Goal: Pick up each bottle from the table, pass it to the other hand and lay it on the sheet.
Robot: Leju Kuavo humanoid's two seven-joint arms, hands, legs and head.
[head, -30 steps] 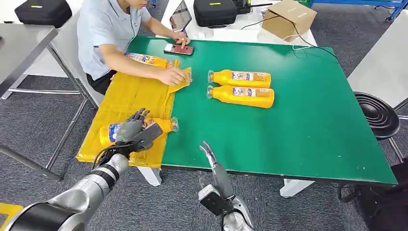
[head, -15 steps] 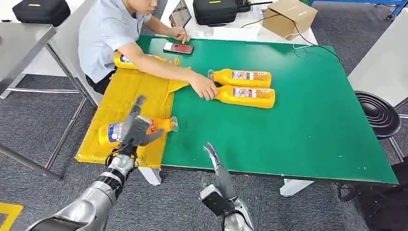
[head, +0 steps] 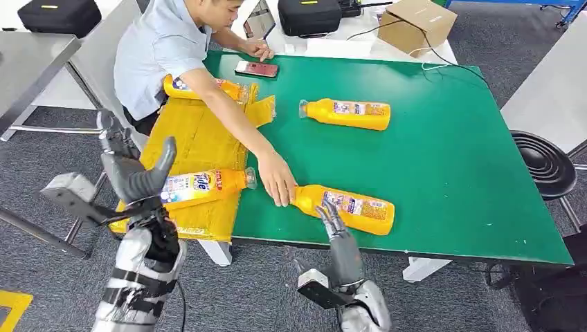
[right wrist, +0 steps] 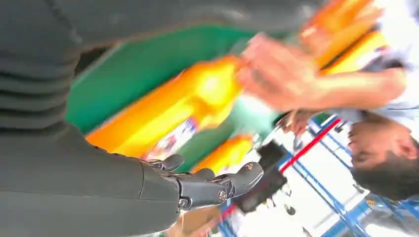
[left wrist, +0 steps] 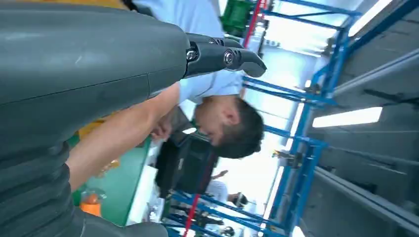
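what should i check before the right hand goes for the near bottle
1. Right hand empty, fingers apart: ok.
2. Near bottle lying flat on the green table, just beyond that hand: ok.
3. Person's hand off the bottle: not ok, it touches the neck end.
4. Left hand empty to receive: ok, raised, holding nothing.
5. Room on the yellow sheet: ok, bare middle between two bottles.
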